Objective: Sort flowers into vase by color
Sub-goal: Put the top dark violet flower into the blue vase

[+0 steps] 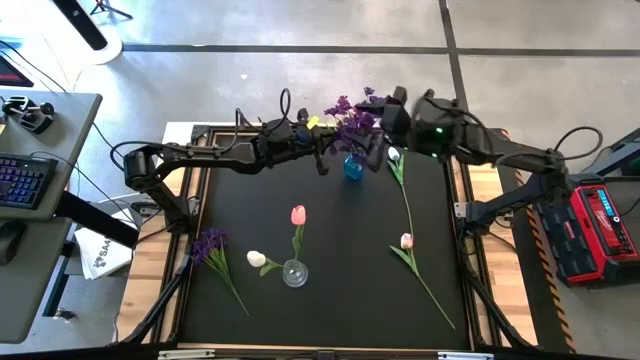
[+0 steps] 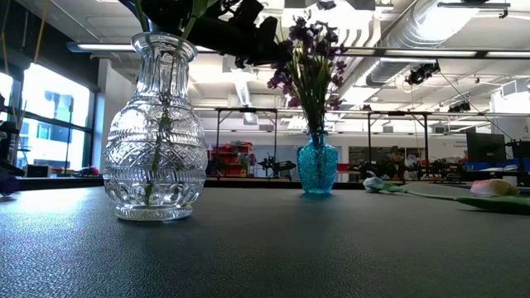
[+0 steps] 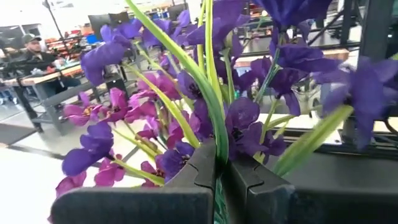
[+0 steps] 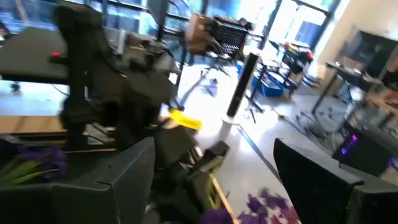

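A small blue vase (image 1: 353, 167) (image 2: 317, 164) at the table's far middle holds upright purple sprigs (image 1: 350, 122) (image 2: 310, 50). My left gripper (image 1: 335, 150) (image 3: 219, 163) reaches in from the left and is shut on one green stem among them. My right gripper (image 1: 385, 125) (image 4: 211, 162) hovers open just right of the bunch. A clear glass vase (image 1: 295, 272) (image 2: 157, 132) near the front holds a pink tulip (image 1: 298, 214); a white tulip (image 1: 257, 258) shows beside it. Lying flat on the table are a purple sprig (image 1: 210, 245), a white tulip (image 1: 393, 155) and a pink tulip (image 1: 406, 241). My left gripper pinches one green stem (image 3: 216, 146) of a purple sprig between its two fingers, just below the blooms. The fingers come roughly level from the table's left and lie across the stem. The sprig stands upright among the other purple sprigs over the blue vase; its lower end is hidden.
The black mat (image 1: 340, 310) has open room in its middle. The long stems of the lying white and pink tulips run down the right side. A red case (image 1: 600, 225) sits off the table's right, a keyboard (image 1: 20, 180) on a desk at left.
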{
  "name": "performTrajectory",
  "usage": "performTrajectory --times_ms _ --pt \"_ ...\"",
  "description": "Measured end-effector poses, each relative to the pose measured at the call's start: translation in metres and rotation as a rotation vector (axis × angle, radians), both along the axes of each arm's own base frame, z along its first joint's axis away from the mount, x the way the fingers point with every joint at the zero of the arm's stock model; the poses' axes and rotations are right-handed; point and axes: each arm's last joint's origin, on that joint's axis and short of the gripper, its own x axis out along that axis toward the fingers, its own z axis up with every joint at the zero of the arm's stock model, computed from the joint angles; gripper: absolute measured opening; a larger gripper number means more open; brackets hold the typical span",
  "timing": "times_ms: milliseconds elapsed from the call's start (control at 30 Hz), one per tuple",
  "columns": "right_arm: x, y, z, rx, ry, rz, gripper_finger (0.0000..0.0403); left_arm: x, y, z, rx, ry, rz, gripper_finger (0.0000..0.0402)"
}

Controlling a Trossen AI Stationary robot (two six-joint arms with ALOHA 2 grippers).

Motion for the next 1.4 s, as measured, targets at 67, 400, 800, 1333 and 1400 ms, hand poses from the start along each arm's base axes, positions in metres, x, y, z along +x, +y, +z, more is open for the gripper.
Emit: performTrajectory --times_ms 67,400,800,1333,1400 --pt "-0.005 0.011 0.003 -0.001 0.004 0.036 0.0300 0.000 0.000 0.000 -0.011 -0.007 0.006 0.0001" --pt "-0.018 0.057 -0.036 0.122 0.355 -0.009 0.0300 -0.002 0.005 0.000 -0.121 -0.058 0.026 0.0040" --pt "-0.021 0.079 -0.165 0.155 0.520 -0.242 0.0298 -0.010 0.002 0.015 -0.157 -0.113 0.047 0.0143" --pt "0.002 0.019 -0.185 0.195 0.292 -0.187 0.0120 -0.028 0.001 0.035 -0.135 -0.129 0.198 0.0156" --pt "0.005 0.011 -0.185 0.224 0.285 -0.126 0.0087 -0.028 0.003 0.034 -0.137 -0.121 0.206 0.0156"
